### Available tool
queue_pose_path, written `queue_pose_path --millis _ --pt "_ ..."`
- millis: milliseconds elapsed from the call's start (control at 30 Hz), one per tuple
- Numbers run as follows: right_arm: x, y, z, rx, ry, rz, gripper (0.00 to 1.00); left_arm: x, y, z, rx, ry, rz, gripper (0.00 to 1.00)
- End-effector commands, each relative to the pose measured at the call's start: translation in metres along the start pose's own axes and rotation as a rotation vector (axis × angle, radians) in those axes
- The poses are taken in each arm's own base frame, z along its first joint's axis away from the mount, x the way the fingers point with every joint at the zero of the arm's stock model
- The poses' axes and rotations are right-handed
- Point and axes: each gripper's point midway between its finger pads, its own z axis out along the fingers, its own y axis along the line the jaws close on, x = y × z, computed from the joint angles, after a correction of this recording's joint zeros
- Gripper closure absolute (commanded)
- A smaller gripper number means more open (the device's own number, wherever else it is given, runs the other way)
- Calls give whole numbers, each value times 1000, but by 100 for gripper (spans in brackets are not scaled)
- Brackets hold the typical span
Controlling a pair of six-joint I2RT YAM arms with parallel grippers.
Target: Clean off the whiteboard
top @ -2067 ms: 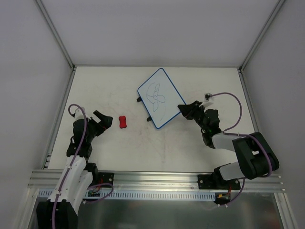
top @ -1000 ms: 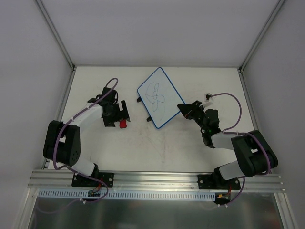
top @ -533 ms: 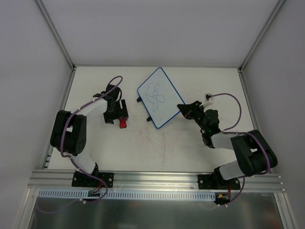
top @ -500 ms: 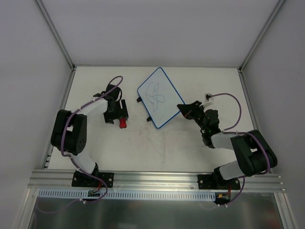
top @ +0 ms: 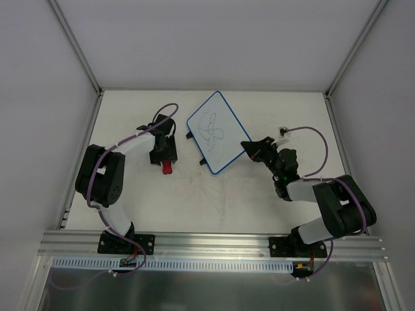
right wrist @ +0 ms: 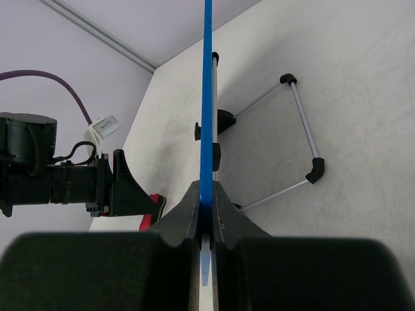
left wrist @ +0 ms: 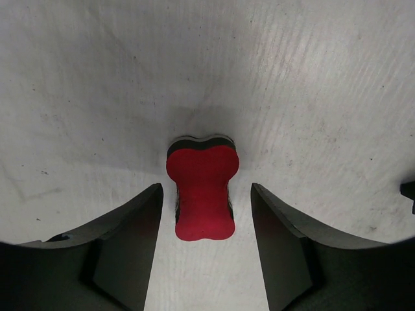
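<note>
The whiteboard (top: 217,133), white with a blue rim and a black flower-like scribble, stands tilted at mid-table. My right gripper (top: 248,148) is shut on its lower right corner. In the right wrist view the board is a thin blue edge (right wrist: 207,97) running up out of the closed right gripper (right wrist: 206,207), with its wire stand (right wrist: 301,123) behind. A red bone-shaped eraser (top: 166,168) lies flat to the left of the board. My left gripper (top: 165,157) reaches down over it. The left fingers (left wrist: 130,246) flank the eraser (left wrist: 202,193) with a small gap on each side, open.
The white table (top: 246,207) is marked with faint grey scuffs. Enclosure walls and metal rails (top: 81,155) bound it on the left, right and back. A small white tag (top: 283,130) hangs on the right arm's cable.
The left arm swung from the near left out to the eraser, and its jaws narrowed around it. The right arm and the board stayed put.
</note>
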Motion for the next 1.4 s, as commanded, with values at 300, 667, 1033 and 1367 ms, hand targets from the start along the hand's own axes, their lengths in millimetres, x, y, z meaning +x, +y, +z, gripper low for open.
queue_pose_path --millis 300,667,1033,1367 --pt "-8 8 2 -44 -33 -32 100 -3 -2 4 -21 12 34 50" --pt "-7 8 3 -47 -32 -31 100 -2 0 6 -33 12 38 70" --pt "-7 8 4 -50 -27 -27 100 -35 -34 -33 123 -97 28 87" --pt "-5 9 6 -60 -18 -28 100 -106 -115 -94 462 -211 40 100"
